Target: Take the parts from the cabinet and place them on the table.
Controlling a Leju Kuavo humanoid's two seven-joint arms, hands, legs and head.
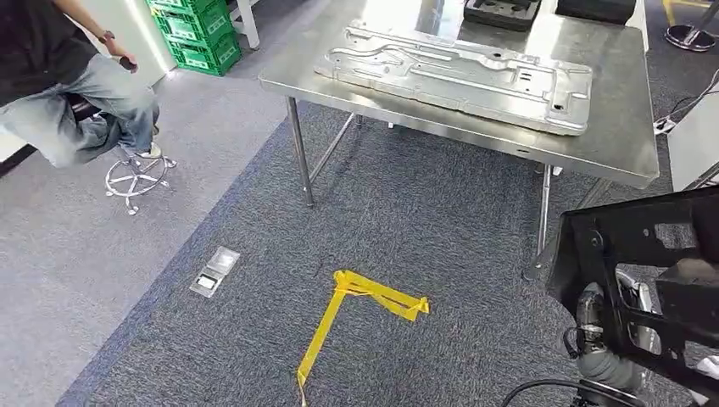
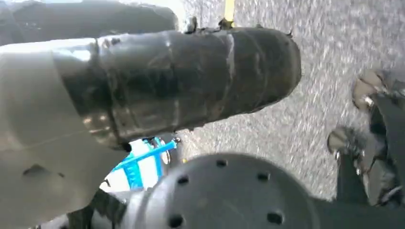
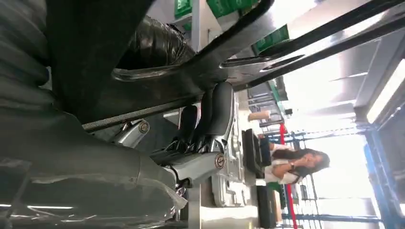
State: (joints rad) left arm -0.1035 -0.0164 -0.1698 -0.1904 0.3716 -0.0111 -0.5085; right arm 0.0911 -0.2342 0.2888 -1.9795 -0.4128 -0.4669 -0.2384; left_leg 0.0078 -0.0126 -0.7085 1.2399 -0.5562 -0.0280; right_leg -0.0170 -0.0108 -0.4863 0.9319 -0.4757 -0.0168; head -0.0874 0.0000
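Steel table (image 1: pixel 629 136) carrying a long silver part (image 1: pixel 458 75); right hand (image 3: pixel 205 129) grasping a black part (image 1: pixel 636 263).

The silver part lies along the table's front edge, a dark tray (image 1: pixel 502 12) at the far edge. The right hand's fingers (image 3: pixel 220 112) clench the black frame part, off the table's front right corner. The left hand (image 2: pixel 181 81): I cannot tell its state.

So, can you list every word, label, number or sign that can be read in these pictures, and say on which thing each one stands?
There is no readable text in any view.
Metal panel on the table: stamped shapes, no lettering.
Green crates: no label can be made out.
Floor plate: too small to tell.
Yellow tape: plain.
Black part in the right hand: no marking.
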